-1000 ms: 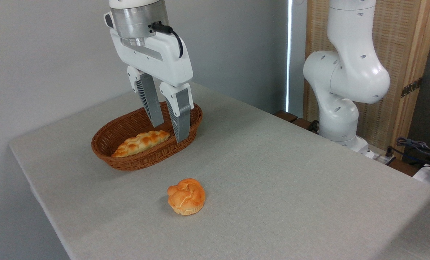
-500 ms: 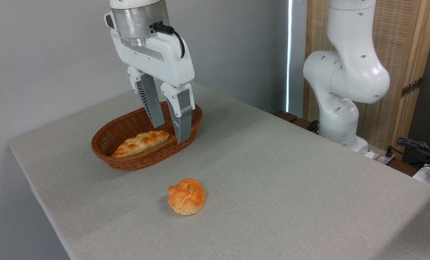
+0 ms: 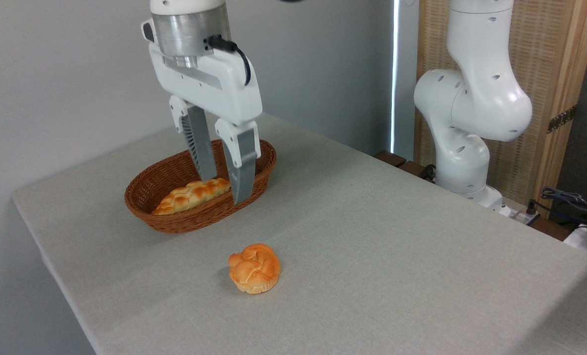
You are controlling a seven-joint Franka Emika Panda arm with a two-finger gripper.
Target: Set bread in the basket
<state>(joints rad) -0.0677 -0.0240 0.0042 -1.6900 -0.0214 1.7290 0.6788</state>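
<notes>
Bread (image 3: 254, 268) is lying on the desk (image 3: 397, 236), toward the near edge, upright on its fluted base with the knotted orange crust facing up. Nothing is touching it. It is sitting well apart from the basket (image 3: 175, 222), which is standing farther back and to the left on the same grey cloth surface.

The basket is holding a long braided loaf (image 3: 192, 195), which is lying lengthwise along the near side of its floor.

The gripper (image 3: 223, 191) is hanging over the right half of the basket, pointing down and tilted slightly. Its two fingers are standing apart with a clear gap between them, and they are holding nothing. The left fingertip is overlapping the right end of the loaf in this view; whether it is touching the loaf or hanging just above it is hard to judge from this angle. The right fingertip is overlapping the near rim of the basket.

The arm's white base (image 3: 466, 148) is standing at the far right edge of the desk, in front of a wooden screen (image 3: 554, 74). Some cables (image 3: 574, 202) are lying beyond the right edge.
</notes>
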